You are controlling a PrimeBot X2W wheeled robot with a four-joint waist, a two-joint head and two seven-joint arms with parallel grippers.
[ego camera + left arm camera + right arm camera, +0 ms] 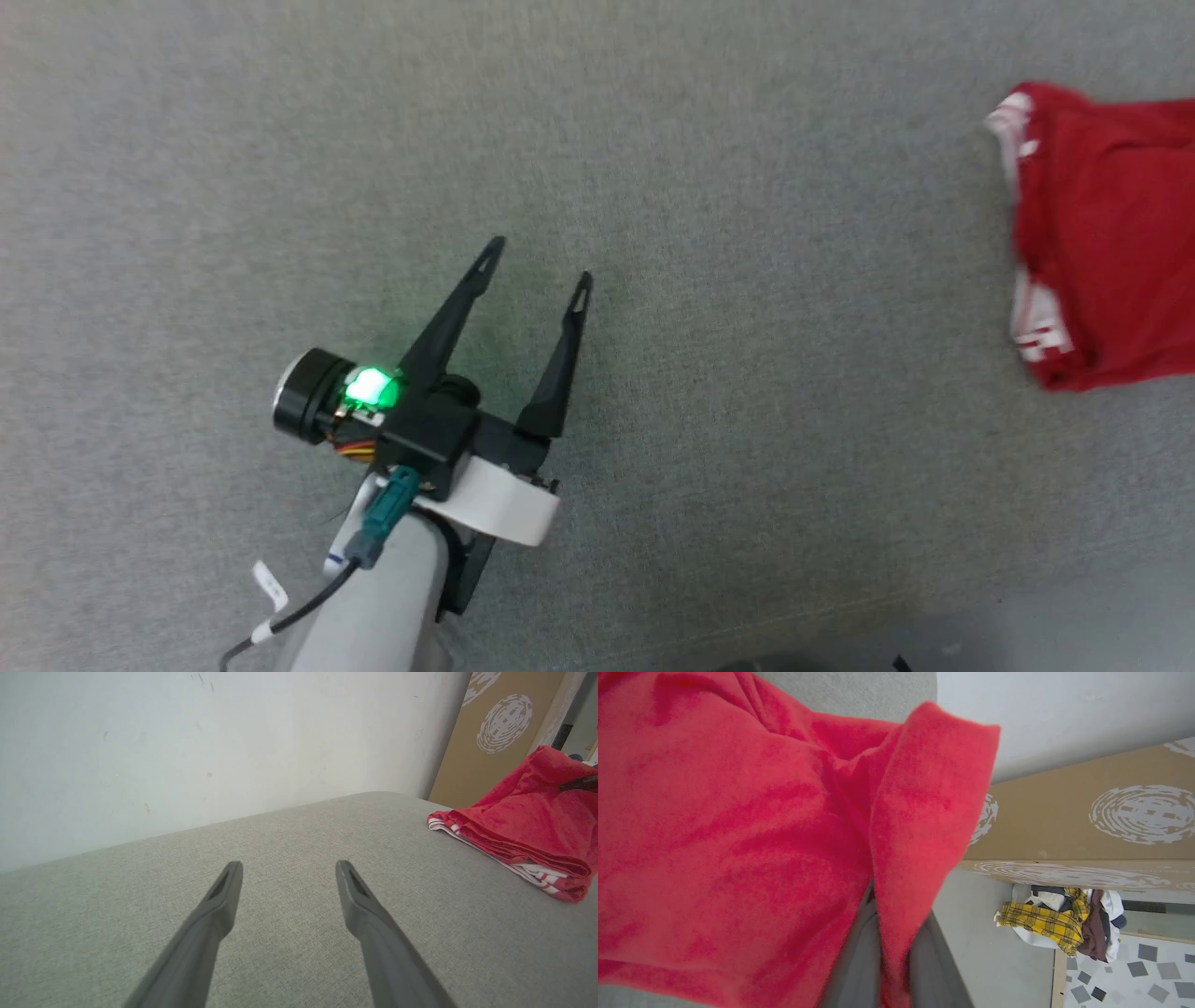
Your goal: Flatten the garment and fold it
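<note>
I see the small red jersey T-shirt with white, red-striped trim (1102,233) at the right edge of the head view. It lies folded into a compact, layered packet on the grey woven fabric surface (653,168). In the right wrist view the red cloth covers the left and centre of the frame. A fold of it goes down between the two grey fingers of the right gripper (891,970) at the bottom centre. The jaws are closed on this fold, so this gripper is gripping the garment. At the upper right of the left wrist view the cloth rises to a peak where a dark fingertip (581,784) meets it, so I judge that one part is lifted. The left gripper (540,262) is at the lower centre-left of the head view, its fingers spread wide and holding nothing, well apart from the garment.

I judge that the garment is already folded and the right gripper is moving it aside. The next move calls for taking the folded shirt off to the right with the right gripper and letting go of it, while the left gripper stays open and away from it
</note>
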